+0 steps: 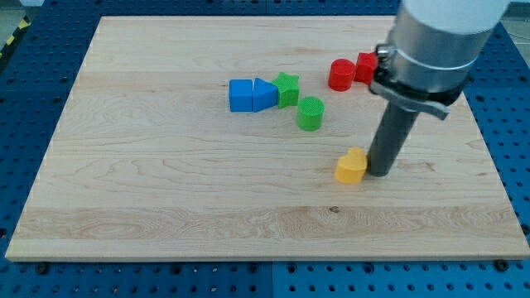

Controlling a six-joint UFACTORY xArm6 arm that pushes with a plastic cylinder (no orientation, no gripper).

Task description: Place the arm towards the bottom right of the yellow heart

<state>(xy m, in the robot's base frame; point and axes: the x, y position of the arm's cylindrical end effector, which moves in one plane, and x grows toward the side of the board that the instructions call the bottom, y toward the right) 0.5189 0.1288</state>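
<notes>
Nearest the view's bottom, a small, rounded yellow heart sits right of centre on the desk; my tip rests just beside its right edge. No claw shows.

One camera only, set high at the view's bottom edge, looking down & across the wooden board; close enough that the board nearly fills frame; arm's upper part cropped.
</notes>
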